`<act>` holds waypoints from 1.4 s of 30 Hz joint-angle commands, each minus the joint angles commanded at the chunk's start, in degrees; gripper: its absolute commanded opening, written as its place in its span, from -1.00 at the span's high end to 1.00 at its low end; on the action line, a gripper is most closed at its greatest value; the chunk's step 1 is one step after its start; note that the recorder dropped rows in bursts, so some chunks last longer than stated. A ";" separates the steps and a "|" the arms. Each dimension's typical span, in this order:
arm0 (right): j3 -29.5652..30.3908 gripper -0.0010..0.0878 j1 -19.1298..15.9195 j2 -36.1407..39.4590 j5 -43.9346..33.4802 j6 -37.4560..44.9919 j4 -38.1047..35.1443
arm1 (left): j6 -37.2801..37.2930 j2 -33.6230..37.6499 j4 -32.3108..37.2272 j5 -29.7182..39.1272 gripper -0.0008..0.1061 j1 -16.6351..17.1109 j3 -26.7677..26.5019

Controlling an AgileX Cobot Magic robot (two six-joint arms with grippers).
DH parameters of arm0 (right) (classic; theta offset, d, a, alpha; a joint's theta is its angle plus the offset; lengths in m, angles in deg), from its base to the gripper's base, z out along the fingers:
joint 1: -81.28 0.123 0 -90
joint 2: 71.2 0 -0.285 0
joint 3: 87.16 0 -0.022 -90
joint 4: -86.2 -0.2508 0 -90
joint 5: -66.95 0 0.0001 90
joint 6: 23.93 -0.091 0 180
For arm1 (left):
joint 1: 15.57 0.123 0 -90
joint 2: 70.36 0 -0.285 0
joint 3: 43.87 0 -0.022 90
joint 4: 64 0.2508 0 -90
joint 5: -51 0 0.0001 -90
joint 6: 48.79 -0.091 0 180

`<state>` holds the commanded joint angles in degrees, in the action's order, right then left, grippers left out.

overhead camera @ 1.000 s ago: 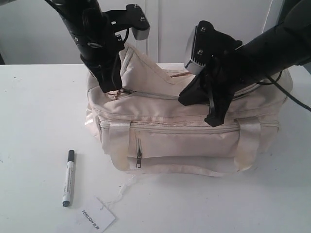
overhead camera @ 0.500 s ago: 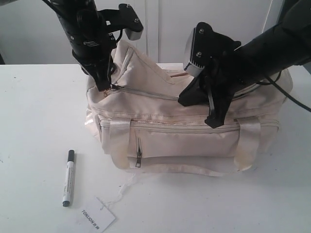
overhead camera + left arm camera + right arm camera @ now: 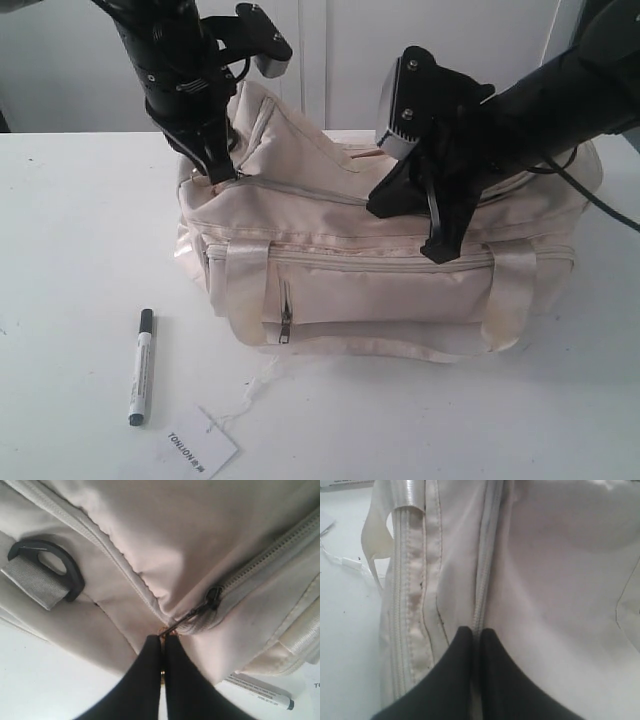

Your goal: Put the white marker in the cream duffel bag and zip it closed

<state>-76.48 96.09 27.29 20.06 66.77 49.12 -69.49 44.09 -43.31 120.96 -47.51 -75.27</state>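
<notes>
Left fingers hardly moved at the left end of the cream duffel bag [image 3: 380, 300] since a second ago; no change on the right. From the left wrist: pressed together on the thin zip pull [image 3: 187, 617], near the black end ring [image 3: 70, 567]. Right fingers [image 3: 440, 232] likewise pressed together, planted on the top zip seam at the front; cannot tell whether any cloth is nipped. Left arm steep over the bag end; right arm reaching in from the side, wrist bent down. White marker [image 3: 141, 366] lying on the worktop [image 3: 70, 250] in front of the bag, well apart from it, near the paper tag [image 3: 200, 447]. Probably light, stiff, smooth, apt to roll: best pinched across mid-barrel. Bag soft and floppy, so worth bracing against the zip's drag.
</notes>
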 joint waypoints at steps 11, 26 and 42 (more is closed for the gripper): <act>0.00 0.98 0.00 0.00 2.09 -6.42 6.04 | 0.32 -2.40 0.64 0.00 0.99 0.00 0.00; 0.00 0.98 0.00 0.00 1.25 -6.99 0.56 | -9.74 -2.75 -23.46 0.00 0.99 0.00 0.00; 0.00 0.27 0.00 0.00 0.88 -5.54 -6.66 | -18.95 -2.75 -37.77 0.00 0.99 3.39 0.00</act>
<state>-76.48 96.09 27.29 20.94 61.23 42.46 -88.44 41.35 -81.08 120.96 -44.12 -75.27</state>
